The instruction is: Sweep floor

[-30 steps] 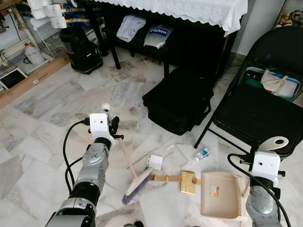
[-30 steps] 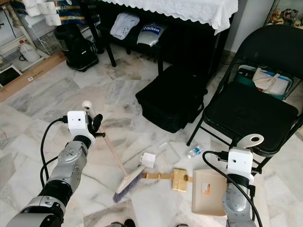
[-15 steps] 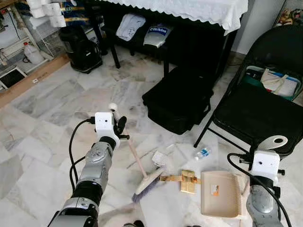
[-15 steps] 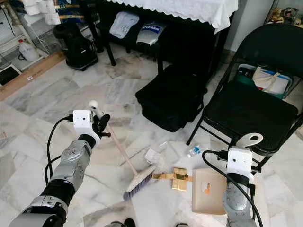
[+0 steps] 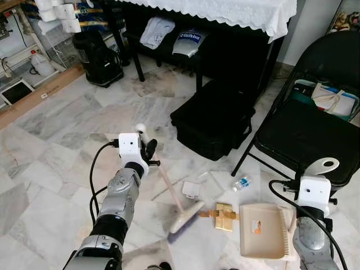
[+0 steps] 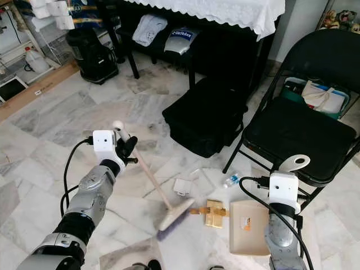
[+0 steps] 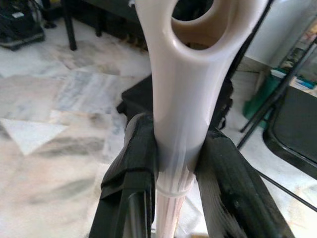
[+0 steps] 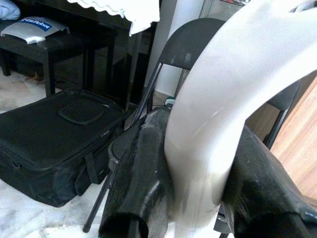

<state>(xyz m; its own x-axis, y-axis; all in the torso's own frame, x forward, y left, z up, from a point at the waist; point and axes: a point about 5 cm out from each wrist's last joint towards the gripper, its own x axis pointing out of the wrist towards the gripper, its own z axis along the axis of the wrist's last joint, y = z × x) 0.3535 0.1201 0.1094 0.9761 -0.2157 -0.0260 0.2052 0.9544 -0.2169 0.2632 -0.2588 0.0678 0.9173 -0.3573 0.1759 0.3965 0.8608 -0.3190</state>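
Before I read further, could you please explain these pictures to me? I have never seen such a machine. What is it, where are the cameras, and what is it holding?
This is a humanoid robot with two silver arms, each ending in a gripper of two black fingers. The two wide pictures come from cameras in its head, looking down at a marble floor. The two close pictures come from cameras on its wrists.

The left gripper is shut on the handle of a small broom, whose bristles rest on the floor. The right gripper is shut on the handle of a beige dustpan, which lies flat on the floor.

Between broom and dustpan lies litter: a gold packet, a white card and a small bottle. Behind stand a black bag and a folding chair.
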